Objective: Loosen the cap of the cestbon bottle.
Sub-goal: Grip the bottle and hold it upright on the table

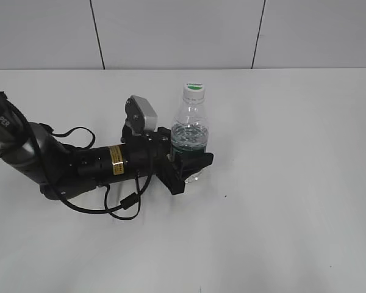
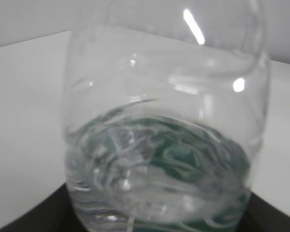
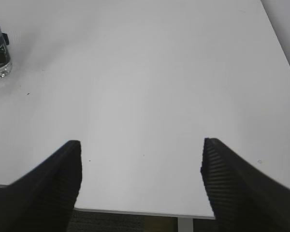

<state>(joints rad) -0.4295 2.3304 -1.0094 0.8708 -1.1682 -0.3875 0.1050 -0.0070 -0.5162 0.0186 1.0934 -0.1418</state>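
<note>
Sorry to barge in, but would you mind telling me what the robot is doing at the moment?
The left gripper is clamped around the lower body of the bottle, which stands upright on the table. The cap is still on and nothing is touching it. The right gripper is open and empty, well away from the bottle, above the table's near edge.

bottle (image 1: 190, 131) upright on table (image 1: 293, 201) | cap (image 1: 194, 90) on top | left tool (image 1: 189, 165) around its base
</note>
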